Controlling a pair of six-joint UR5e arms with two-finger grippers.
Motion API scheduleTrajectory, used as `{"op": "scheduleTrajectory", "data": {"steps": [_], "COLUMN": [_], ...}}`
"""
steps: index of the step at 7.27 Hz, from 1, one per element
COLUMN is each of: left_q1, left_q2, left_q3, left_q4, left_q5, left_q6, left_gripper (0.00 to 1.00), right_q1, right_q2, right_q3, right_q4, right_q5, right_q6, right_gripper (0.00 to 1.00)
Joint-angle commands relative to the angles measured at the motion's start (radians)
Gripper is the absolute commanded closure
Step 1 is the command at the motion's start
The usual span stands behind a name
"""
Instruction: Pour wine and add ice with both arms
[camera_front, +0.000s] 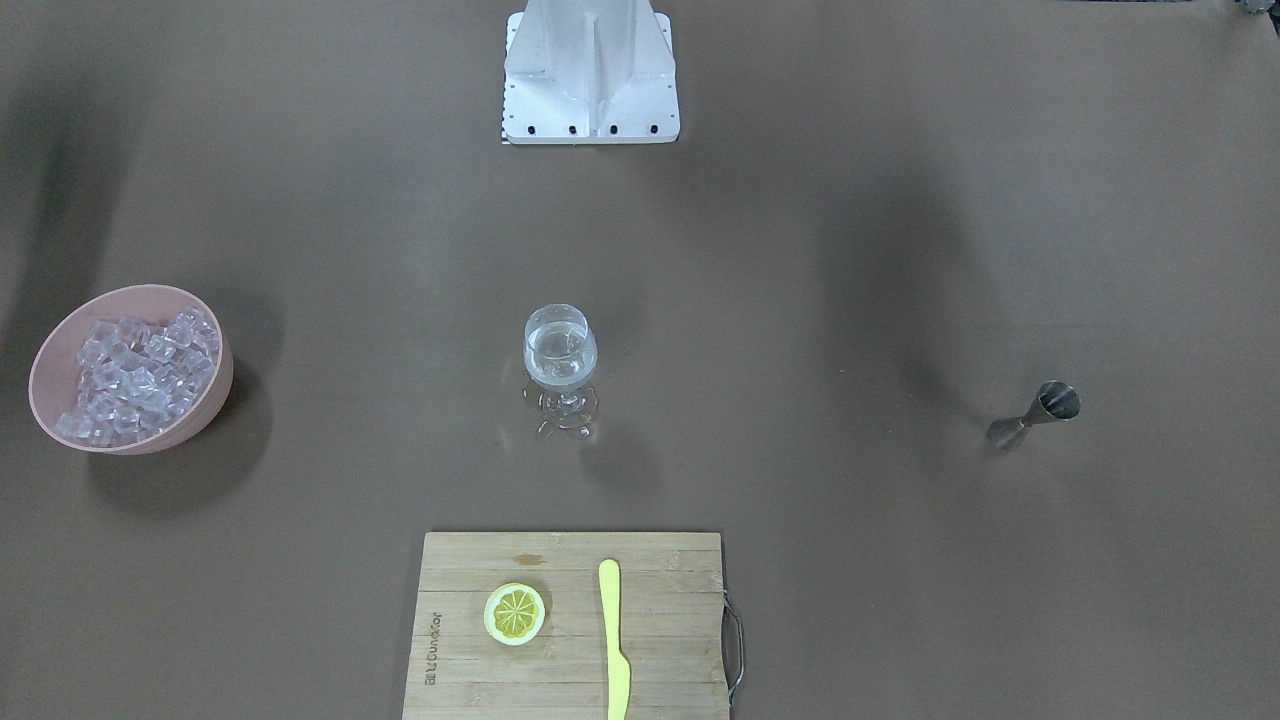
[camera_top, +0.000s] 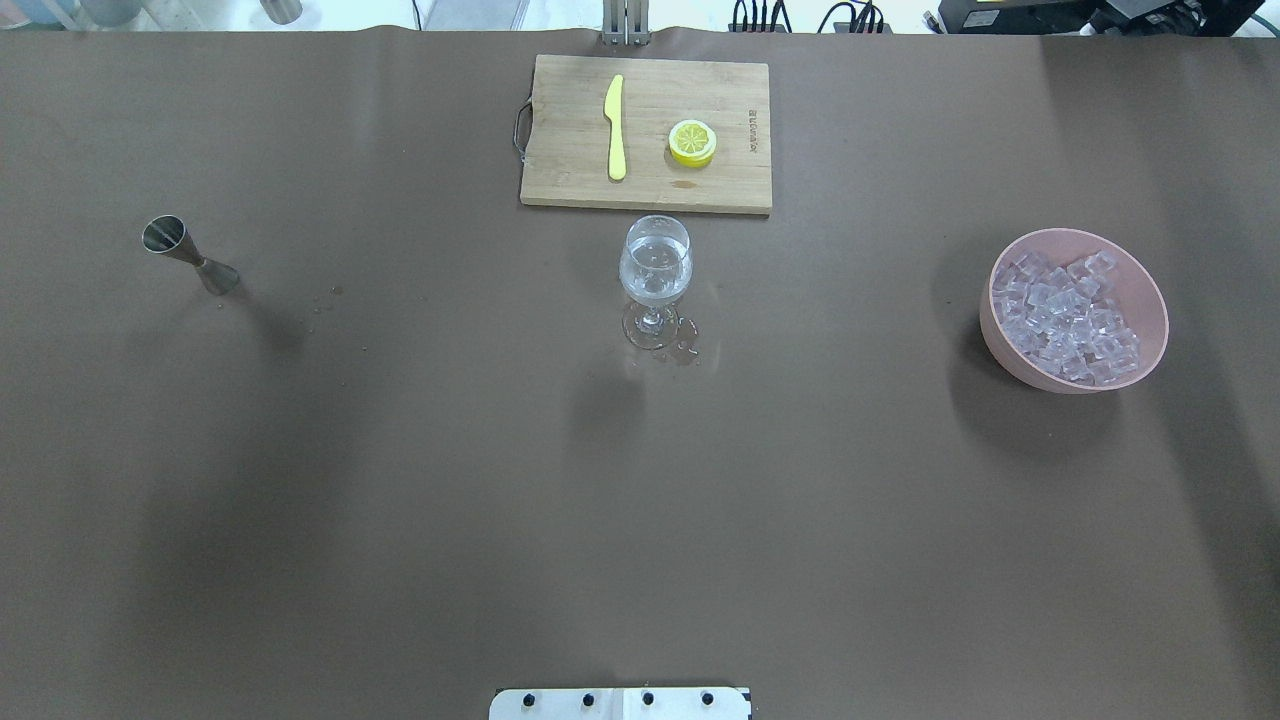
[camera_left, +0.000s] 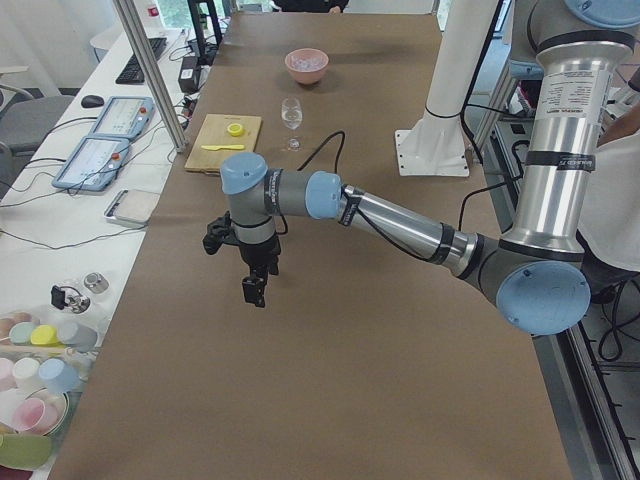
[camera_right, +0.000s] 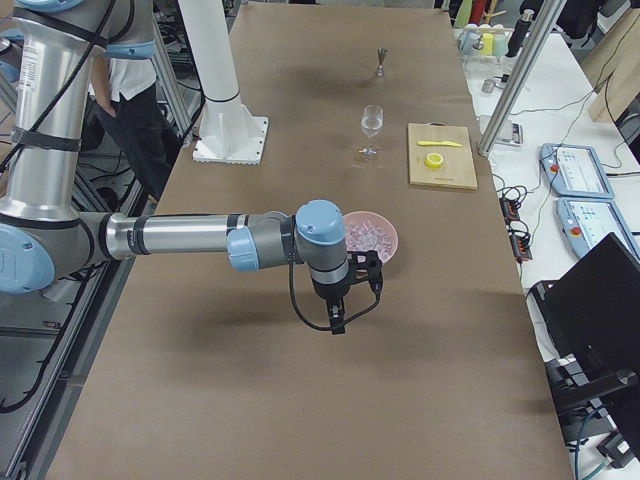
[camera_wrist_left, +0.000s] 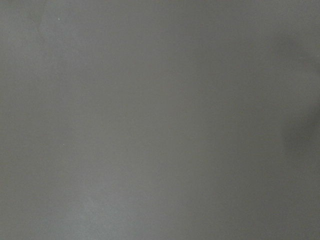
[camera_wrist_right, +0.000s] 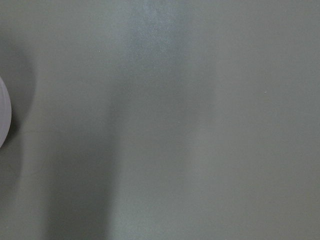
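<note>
Wine sits in the glass — left fingers, right fingers: can't tell whether clenched.

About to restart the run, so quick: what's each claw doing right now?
Left claw: empty, above the table; whether open or closed cannot be told, it shows only in a side view.
Right claw: likewise empty, held still; open or closed cannot be told, likewise side view only.

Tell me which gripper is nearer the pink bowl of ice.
Right. The right gripper hangs above the table close beside the pink bowl; the left gripper hangs over the table's opposite end, beyond the wine glass.
</note>
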Motion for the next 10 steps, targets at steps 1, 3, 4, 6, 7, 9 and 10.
{"op": "scheduleTrajectory", "data": {"steps": [1, 3, 4, 6, 7, 9, 10], "left_q1": [-0.019, -0.019, -0.017, -0.017, -0.016, -0.016, -0.016], "left_q2": [0.063, 0.092, 0.089, 0.088, 0.088, 0.083, 0.083], "left_q3": [0.112, 0.143, 0.149, 0.143, 0.143, 0.142, 0.14], "left_q4": [-0.174, -0.28, -0.284, -0.285, -0.287, -0.288, -0.288], "left_q5": [-0.056, -0.053, -0.05, -0.049, -0.049, -0.051, -0.051], "left_q6": [0.015, 0.009, 0.008, 0.008, 0.008, 0.014, 0.015], "left_gripper": [0.02, 0.02, 0.02, 0.02, 0.02, 0.02, 0.02], "right_q1": [0.0, 0.0, 0.0, -0.056, -0.14, -0.35, -0.458], "right_q2": [0.0, 0.0, 0.006, 0.064, 0.11, 0.147, 0.159], "right_q3": [-0.001, 0.002, 0.017, 0.045, 0.053, 0.053, 0.051], "right_q4": [0.0, 0.0, 0.002, 0.0, 0.024, 0.183, 0.23], "right_q5": [0.0, 0.002, 0.006, 0.018, 0.017, -0.073, -0.162], "right_q6": [-0.001, 0.002, 0.004, 0.159, 0.318, 0.671, 0.808], "right_gripper": [0.0, 0.0, 0.0, 0.0, 0.0, 0.0, 0.0]}}
